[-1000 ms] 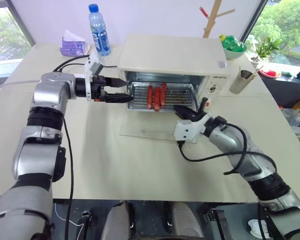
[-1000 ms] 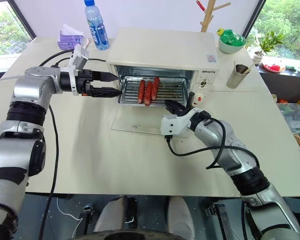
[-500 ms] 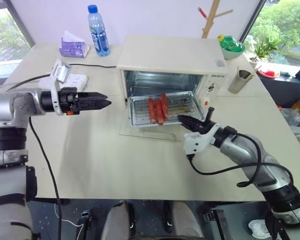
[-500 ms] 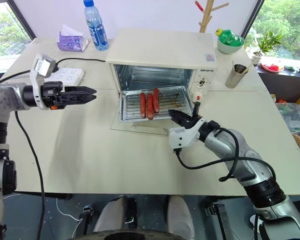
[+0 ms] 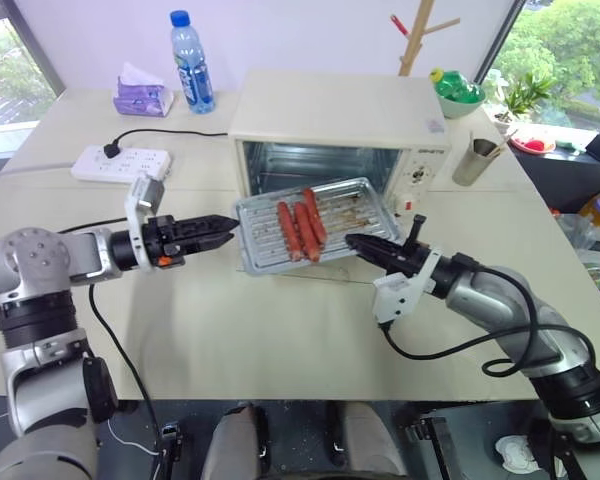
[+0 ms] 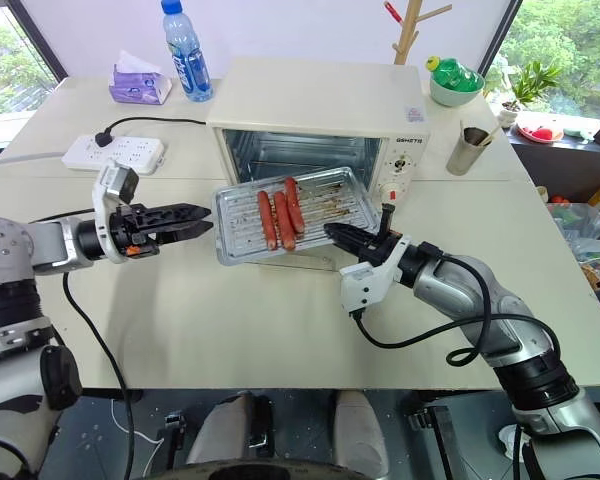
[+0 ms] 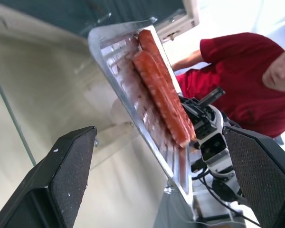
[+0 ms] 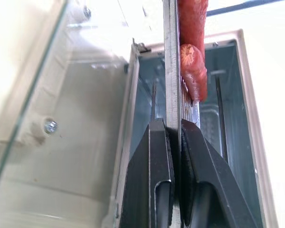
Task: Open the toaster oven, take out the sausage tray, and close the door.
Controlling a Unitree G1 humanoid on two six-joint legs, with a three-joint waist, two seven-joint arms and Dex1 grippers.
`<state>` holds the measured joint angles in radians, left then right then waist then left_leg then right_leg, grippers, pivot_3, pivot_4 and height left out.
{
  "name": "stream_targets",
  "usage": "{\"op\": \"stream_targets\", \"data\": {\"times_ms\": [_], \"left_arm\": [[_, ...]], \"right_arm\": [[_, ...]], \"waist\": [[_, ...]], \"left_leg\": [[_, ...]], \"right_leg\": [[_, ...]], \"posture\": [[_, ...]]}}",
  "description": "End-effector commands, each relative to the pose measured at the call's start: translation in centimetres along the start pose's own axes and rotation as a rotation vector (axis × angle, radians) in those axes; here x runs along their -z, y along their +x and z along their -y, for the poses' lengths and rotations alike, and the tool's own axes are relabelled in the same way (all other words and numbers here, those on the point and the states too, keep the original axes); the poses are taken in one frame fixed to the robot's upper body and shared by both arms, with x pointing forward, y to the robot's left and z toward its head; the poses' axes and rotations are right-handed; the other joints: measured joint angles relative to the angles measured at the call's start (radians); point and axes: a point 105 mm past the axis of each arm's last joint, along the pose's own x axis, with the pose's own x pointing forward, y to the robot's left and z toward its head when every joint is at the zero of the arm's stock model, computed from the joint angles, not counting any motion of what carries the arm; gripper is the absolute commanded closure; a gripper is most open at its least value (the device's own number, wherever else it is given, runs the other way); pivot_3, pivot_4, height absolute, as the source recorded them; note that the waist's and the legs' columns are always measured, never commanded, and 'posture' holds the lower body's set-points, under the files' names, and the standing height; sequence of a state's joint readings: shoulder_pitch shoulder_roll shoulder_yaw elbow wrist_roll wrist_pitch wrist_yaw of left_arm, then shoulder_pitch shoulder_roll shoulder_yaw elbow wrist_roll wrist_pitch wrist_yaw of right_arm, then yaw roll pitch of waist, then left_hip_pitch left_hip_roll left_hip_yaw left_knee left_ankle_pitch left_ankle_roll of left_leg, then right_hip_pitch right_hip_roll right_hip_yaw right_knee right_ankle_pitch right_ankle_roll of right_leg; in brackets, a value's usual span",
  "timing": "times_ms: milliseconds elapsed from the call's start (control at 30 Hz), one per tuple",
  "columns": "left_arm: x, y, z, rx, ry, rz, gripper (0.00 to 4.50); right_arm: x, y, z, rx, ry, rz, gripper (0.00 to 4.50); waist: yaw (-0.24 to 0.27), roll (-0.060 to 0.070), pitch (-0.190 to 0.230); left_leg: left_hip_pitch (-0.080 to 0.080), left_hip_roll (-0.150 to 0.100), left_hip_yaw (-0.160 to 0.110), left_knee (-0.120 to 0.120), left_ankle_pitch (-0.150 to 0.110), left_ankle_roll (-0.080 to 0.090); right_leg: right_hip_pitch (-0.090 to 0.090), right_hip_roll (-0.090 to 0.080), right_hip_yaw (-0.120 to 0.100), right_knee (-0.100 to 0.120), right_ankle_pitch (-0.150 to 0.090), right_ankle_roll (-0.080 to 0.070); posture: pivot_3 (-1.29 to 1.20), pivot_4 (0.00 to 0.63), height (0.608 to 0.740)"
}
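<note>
- On the counter [image 5: 280, 330], head views: the toaster oven [image 5: 340, 115] stands with its cavity facing the robot, the door [image 6: 310, 262] lying flat in front of it. A short dark word sits at the top of the right panel, too small to read; the blue label of the water bottle [image 5: 192, 62] is also unreadable.
- Just outside the oven's mouth, above the door, the sausage tray [image 5: 315, 224] is held off the counter, long axis running left to right and slightly skewed. Its 3 sausages [image 5: 300, 228] lie across that axis, pointing toward the oven.
- The right gripper [image 5: 358, 243] is clamped on the tray's near right edge. The left gripper [image 5: 220, 226], fingers spread wide, points at the tray's left end, holding nothing.
- Left wrist view: the tray's edge stands between the 2 wide fingers [image 7: 57, 185]; a person in a red shirt [image 7: 237, 80] is beyond.
- Right wrist view: both pads [image 8: 156, 166] pinch the tray's thin rim, the oven cavity behind.
</note>
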<state>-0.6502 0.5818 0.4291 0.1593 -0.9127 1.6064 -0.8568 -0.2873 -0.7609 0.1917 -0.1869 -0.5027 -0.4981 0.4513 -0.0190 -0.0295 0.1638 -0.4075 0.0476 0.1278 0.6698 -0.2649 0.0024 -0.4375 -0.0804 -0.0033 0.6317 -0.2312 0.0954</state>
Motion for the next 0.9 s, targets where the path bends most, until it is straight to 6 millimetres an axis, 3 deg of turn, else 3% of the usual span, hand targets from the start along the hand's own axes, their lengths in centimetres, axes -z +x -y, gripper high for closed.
{"op": "stream_targets", "data": {"times_ms": [33,233,567,667,900], "left_arm": [[0.4,0.0,0.8,0.040,0.000,0.000,0.00],[1.8,0.9,0.6,0.059,-0.054,-0.026,0.00],[1.8,2.4,0.8,0.080,-0.094,-0.027,0.00],[2.1,2.5,0.7,0.085,-0.116,-0.029,0.82],[2.7,2.7,0.6,0.086,-0.149,-0.043,4.29]], "right_arm": [[-0.6,-0.1,1.2,0.044,0.001,0.033,4.47],[-0.5,0.1,1.4,0.052,0.006,0.029,4.47],[-1.1,0.3,1.6,0.059,0.005,0.050,4.47],[-1.5,0.2,1.9,0.077,0.005,0.071,4.50],[-2.0,-0.1,2.4,0.103,-0.003,0.100,4.50]], "waist": [[0.000,0.000,0.000],[0.001,0.000,0.000],[0.003,0.000,0.000],[0.001,0.000,0.000],[0.002,0.000,0.000]], "left_leg": [[0.000,0.000,0.000,0.000,0.000,0.000],[0.001,0.000,-0.002,0.000,0.000,0.000],[0.002,0.000,-0.003,0.000,0.000,0.000],[0.002,0.000,-0.003,0.000,0.000,0.000],[0.002,0.000,-0.003,0.000,0.000,-0.001]], "right_leg": [[0.000,0.000,0.000,0.000,0.000,0.000],[0.001,0.000,0.000,0.000,0.000,0.000],[0.002,0.000,0.000,0.000,0.000,0.000],[0.002,0.000,0.000,0.000,0.000,0.000],[0.003,0.000,0.000,0.000,0.000,0.000]], "posture": [[0.00,0.150,0.736],[0.00,0.150,0.736],[0.00,0.150,0.736],[0.00,0.150,0.736],[0.00,0.150,0.736]]}}
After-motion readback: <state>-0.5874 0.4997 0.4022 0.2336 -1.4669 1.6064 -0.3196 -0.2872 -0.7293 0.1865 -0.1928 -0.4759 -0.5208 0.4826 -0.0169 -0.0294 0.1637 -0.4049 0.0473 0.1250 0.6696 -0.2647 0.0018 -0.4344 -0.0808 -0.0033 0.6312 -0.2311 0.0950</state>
